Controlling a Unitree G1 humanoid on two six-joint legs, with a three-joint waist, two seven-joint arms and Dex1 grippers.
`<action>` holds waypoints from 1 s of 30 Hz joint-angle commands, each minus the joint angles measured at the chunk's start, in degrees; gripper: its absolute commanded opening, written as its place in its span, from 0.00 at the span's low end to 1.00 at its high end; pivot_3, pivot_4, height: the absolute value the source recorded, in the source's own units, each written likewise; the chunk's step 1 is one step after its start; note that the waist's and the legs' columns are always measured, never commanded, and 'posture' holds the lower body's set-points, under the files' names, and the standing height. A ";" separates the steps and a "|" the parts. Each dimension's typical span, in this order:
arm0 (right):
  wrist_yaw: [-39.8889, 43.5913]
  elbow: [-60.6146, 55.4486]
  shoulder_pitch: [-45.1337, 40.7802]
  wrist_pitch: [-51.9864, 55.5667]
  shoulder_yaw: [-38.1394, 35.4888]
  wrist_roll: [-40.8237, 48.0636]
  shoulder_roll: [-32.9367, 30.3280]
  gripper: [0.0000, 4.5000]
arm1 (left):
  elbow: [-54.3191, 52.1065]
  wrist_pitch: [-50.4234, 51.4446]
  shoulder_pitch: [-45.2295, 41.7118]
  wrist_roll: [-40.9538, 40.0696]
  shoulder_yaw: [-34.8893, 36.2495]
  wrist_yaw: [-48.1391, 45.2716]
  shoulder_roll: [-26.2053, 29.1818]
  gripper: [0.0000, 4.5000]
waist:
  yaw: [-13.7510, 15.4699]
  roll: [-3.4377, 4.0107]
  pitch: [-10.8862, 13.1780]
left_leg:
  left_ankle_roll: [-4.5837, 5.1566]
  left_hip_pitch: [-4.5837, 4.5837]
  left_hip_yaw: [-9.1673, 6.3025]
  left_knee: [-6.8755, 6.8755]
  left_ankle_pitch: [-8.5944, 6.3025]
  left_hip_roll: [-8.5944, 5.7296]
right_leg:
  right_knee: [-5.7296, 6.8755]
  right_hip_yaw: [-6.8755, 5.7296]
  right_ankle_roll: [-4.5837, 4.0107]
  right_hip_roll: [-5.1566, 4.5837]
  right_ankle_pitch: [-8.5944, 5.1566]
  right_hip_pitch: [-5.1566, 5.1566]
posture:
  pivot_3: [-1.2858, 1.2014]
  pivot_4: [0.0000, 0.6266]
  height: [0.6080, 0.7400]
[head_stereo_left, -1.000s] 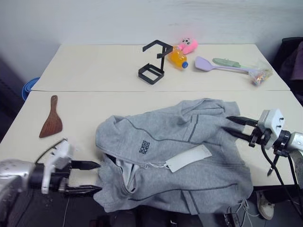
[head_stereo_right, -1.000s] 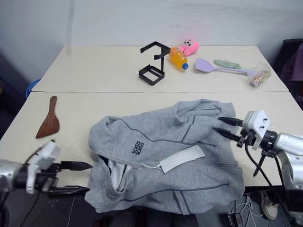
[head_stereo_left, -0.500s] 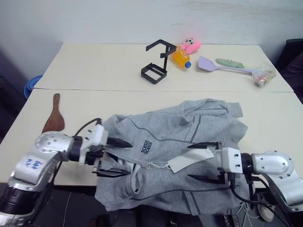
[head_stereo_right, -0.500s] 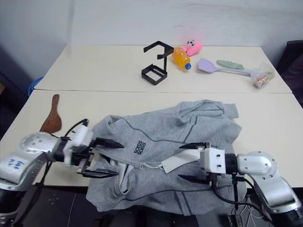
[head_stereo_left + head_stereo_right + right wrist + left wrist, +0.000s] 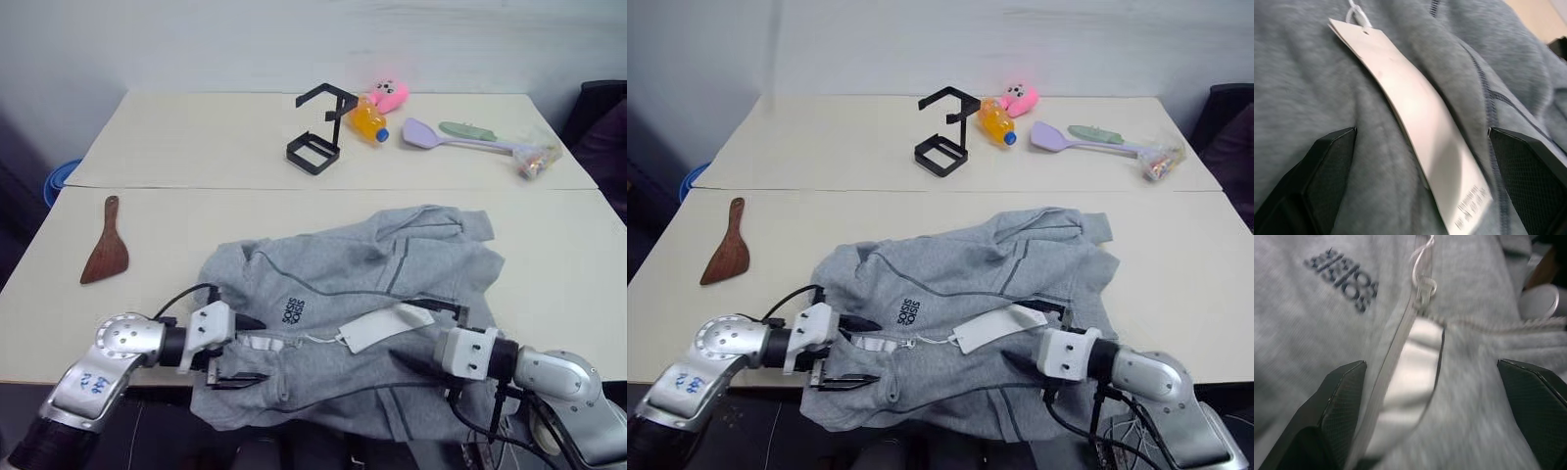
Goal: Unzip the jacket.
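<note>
The light grey jacket [image 5: 392,274] lies crumpled on the near table, its lower part hanging over the front edge. Its collar is parted, showing white lining [image 5: 1410,367], and the zipper pull [image 5: 1425,286] sits just beyond that, beside the dark logo [image 5: 1344,279]. My left gripper [image 5: 257,350] is open, low over the collar opening, one finger on each side of the zipper line. My right gripper [image 5: 416,335] is open too, straddling the white paper tag [image 5: 1415,117] on the jacket's front. Neither gripper holds anything.
A wooden spatula [image 5: 104,257] lies left of the jacket. On the far table stand a black wire stand [image 5: 318,132], an orange bottle [image 5: 367,119], a pink toy [image 5: 390,93], a purple spatula [image 5: 441,137] and a small bag [image 5: 537,159].
Both arms have swung in from the jacket's sides and sunk onto its front. The left gripper now sits over the collar, the right over the tag with its jaws wider.
</note>
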 commanded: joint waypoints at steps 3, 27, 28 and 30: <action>-1.77 -2.75 -1.15 0.24 0.17 0.93 1.67 0.99 | 11.62 -4.60 0.74 3.69 3.32 0.71 1.70 1.00 | -0.05 0.04 -0.02 | -0.06 0.08 -0.02 -0.04 0.03 0.03 | 0.06 0.00 -0.07 0.01 -0.04 0.02 | 0.52 0.24 1.00; -7.08 4.14 -13.39 -8.82 11.97 -12.22 6.56 0.87 | -3.54 7.86 -9.81 -7.72 -0.60 -4.60 -2.53 1.00 | -0.98 -0.12 0.07 | -0.10 -0.16 -0.21 -0.02 0.06 -0.03 | 0.11 -0.06 -0.18 0.27 -0.10 -0.07 | 0.52 0.24 1.00; -7.91 4.06 -13.19 -9.94 11.45 -12.63 6.44 0.79 | -2.63 6.28 -9.52 -6.13 -1.31 -4.16 -3.23 1.00 | -0.96 -0.13 0.07 | -0.10 -0.16 -0.21 -0.03 0.05 -0.03 | 0.11 -0.05 -0.18 0.28 -0.10 -0.08 | 0.52 0.24 1.00; -9.81 3.82 -12.59 -12.11 10.42 -13.93 6.16 0.65 | -1.25 4.60 -8.76 -4.26 -2.14 -3.60 -4.21 1.00 | -0.94 -0.13 0.07 | -0.10 -0.16 -0.21 -0.02 0.06 -0.03 | 0.11 -0.06 -0.18 0.28 -0.10 -0.08 | 0.52 0.24 1.00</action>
